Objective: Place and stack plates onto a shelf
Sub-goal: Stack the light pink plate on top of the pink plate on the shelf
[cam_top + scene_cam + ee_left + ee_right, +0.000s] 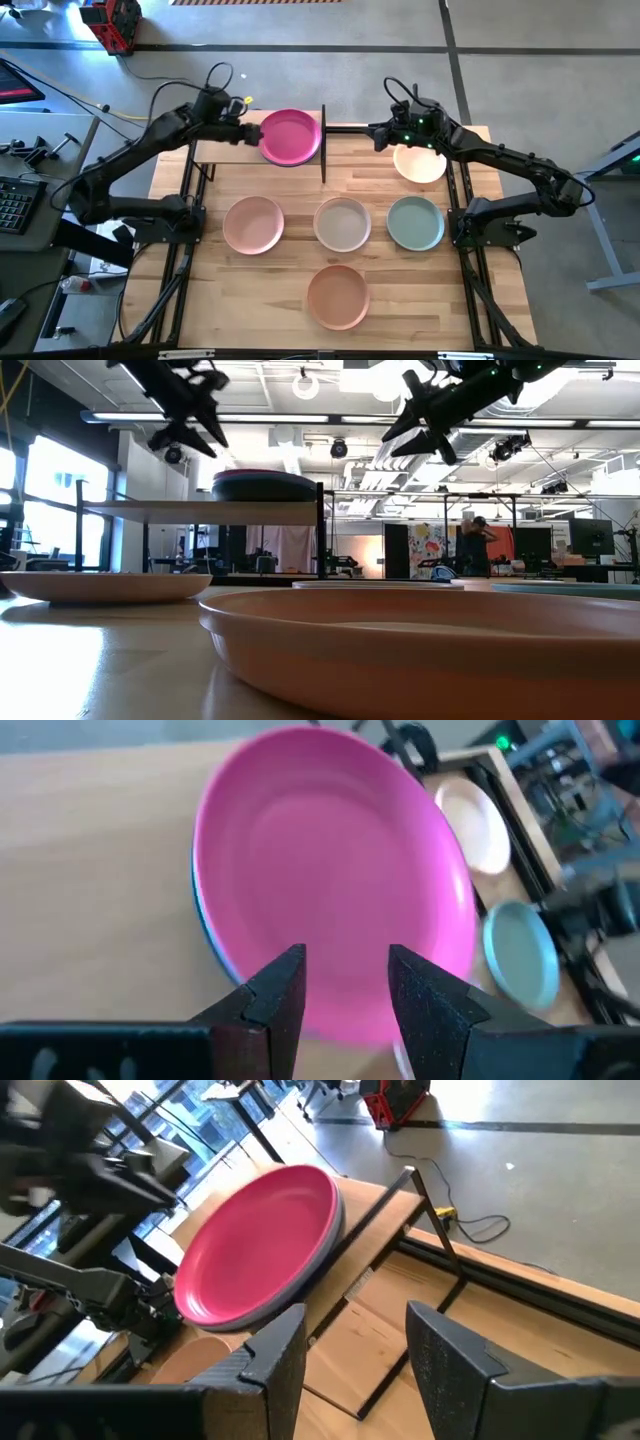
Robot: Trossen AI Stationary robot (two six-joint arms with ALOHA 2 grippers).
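Magenta plate [290, 136] tops a small stack on the shelf [225, 151], with a blue plate's edge [203, 920] showing beneath it. Left gripper [243, 107] hovers just above that stack, fingers spread and empty. Right gripper [378, 131] hangs beside the shelf's end, also spread — holding nothing. Pink [252, 224], beige [342, 223], sage green [415, 222], peach-orange [337, 296] and cream [420, 164] plates lie on the tabletop [270, 290].

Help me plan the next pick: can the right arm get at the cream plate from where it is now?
Probably yes. The right gripper, fingers open and empty, hangs beside the cream plate, which lies alone on the tabletop with nothing on it. The shelf stands clear to one side.
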